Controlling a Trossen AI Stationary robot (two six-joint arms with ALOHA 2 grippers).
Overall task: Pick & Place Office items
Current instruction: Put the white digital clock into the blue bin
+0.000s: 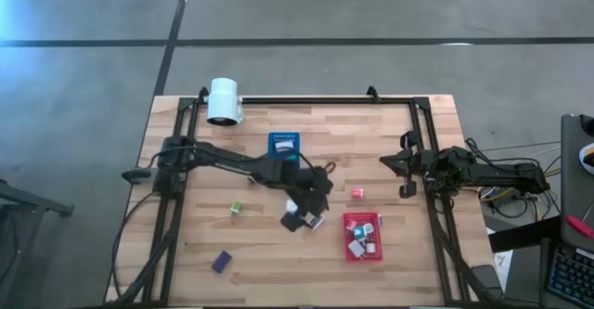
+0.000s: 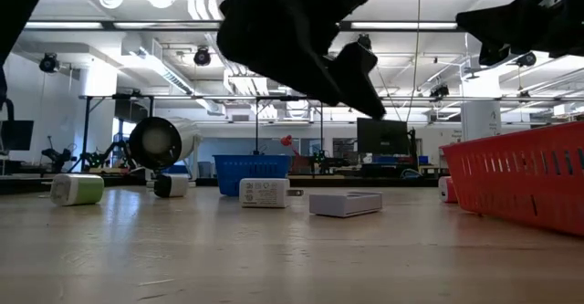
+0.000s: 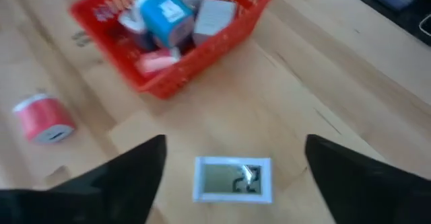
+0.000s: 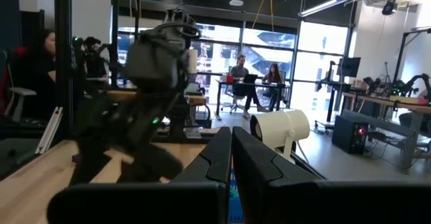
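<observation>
My left gripper (image 1: 311, 200) is open and hangs over the table's middle, just left of the red tray (image 1: 364, 251). In the left wrist view its fingers (image 3: 128, 177) stand on either side of a small white flat piece with a grey screen (image 3: 233, 180), which lies flat on the wood, and they do not touch it. A white charger block lies close by. A pink-red block (image 3: 44, 116) sits apart on the table. Several items, one of them teal-faced (image 3: 165, 12), lie in the red tray (image 3: 202, 49). My right gripper (image 4: 231, 143) is shut and waits at the right side (image 1: 390, 163).
A blue tray (image 1: 284, 144) stands behind the left arm and a white cylinder lamp (image 1: 224, 101) at the far edge. A green block (image 1: 237, 208) and a purple block (image 1: 221, 262) lie toward the near left. A black frame (image 1: 306, 99) rings the table. People sit in the room beyond.
</observation>
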